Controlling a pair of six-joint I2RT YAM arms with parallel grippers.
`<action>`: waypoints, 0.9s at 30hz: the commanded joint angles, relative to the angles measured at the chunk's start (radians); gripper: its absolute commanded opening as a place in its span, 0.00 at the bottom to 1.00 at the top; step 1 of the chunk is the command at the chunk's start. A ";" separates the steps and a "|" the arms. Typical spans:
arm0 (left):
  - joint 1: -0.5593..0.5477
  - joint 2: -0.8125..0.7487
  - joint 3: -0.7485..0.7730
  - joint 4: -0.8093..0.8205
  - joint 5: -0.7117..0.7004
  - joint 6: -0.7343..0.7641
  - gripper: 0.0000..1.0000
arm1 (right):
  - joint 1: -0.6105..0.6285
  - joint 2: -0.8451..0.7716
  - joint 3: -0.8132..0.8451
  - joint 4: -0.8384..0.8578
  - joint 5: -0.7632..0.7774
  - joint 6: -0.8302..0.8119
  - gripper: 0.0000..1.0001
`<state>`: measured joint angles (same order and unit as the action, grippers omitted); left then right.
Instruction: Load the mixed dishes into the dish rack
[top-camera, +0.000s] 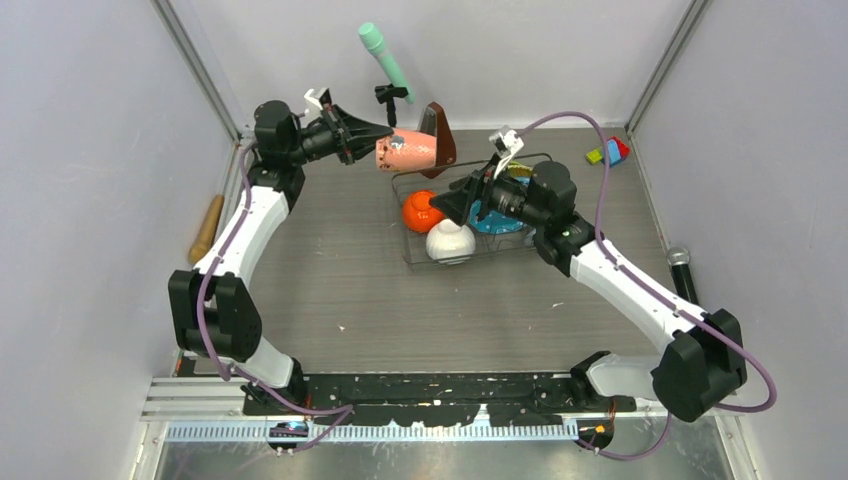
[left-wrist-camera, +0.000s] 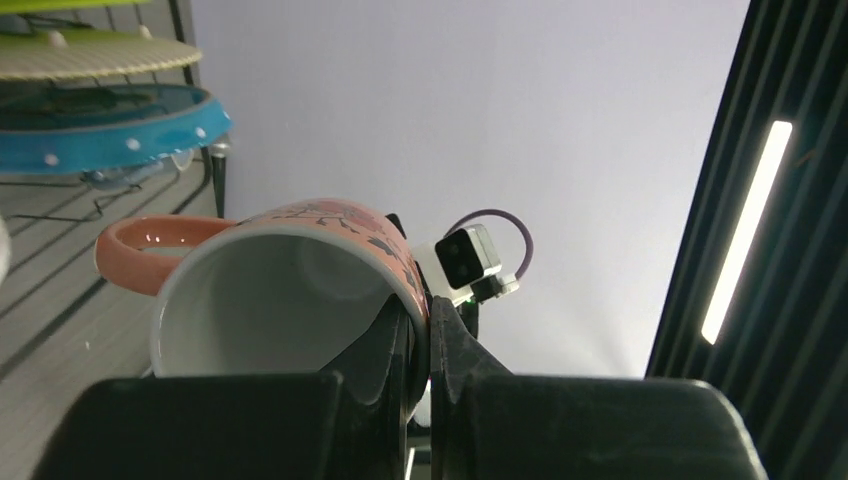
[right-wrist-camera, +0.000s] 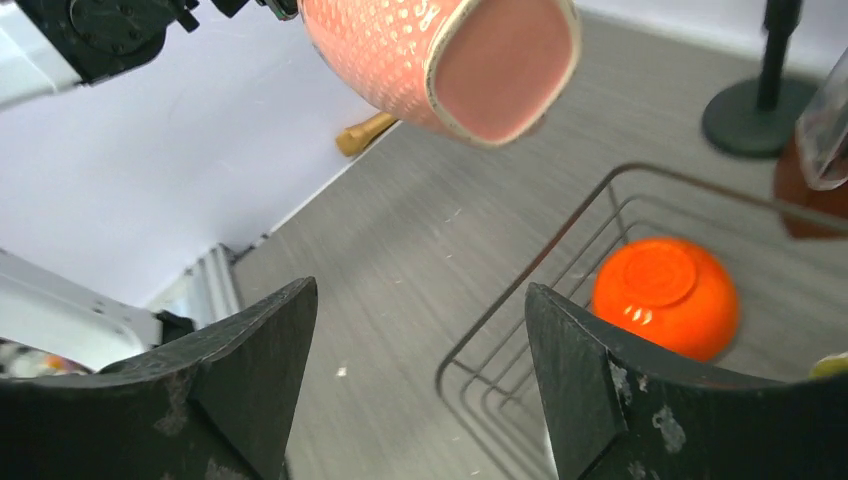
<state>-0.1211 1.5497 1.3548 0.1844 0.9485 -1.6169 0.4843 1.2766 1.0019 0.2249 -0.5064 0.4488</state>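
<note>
My left gripper (left-wrist-camera: 425, 340) is pinched shut on the wall of the pink mug (top-camera: 408, 150), holding it sideways in the air above the dish rack's (right-wrist-camera: 520, 281) far left corner. My right gripper (right-wrist-camera: 420, 290) hangs wide open and empty. On so thin a pinch the mug could swivel or slip, I judge, dropping onto the orange bowl (top-camera: 421, 211).

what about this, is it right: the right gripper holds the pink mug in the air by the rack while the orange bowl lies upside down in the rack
Not quite. The left gripper holds the pink mug, as the top external view shows; the right gripper is open and empty. The orange bowl does lie upside down in the dish rack.
</note>
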 joint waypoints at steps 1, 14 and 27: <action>-0.031 -0.053 -0.006 0.198 0.066 -0.137 0.00 | 0.005 -0.074 -0.049 0.208 0.055 -0.339 0.83; -0.062 -0.095 -0.031 0.123 0.113 -0.103 0.00 | 0.005 -0.117 -0.043 0.178 -0.090 -0.647 0.96; -0.084 -0.099 -0.002 0.095 0.206 -0.072 0.00 | 0.005 -0.041 0.060 0.160 -0.175 -0.713 0.97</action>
<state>-0.1959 1.5173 1.3064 0.2329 1.1027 -1.6901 0.4881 1.2125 0.9947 0.3374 -0.6140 -0.2344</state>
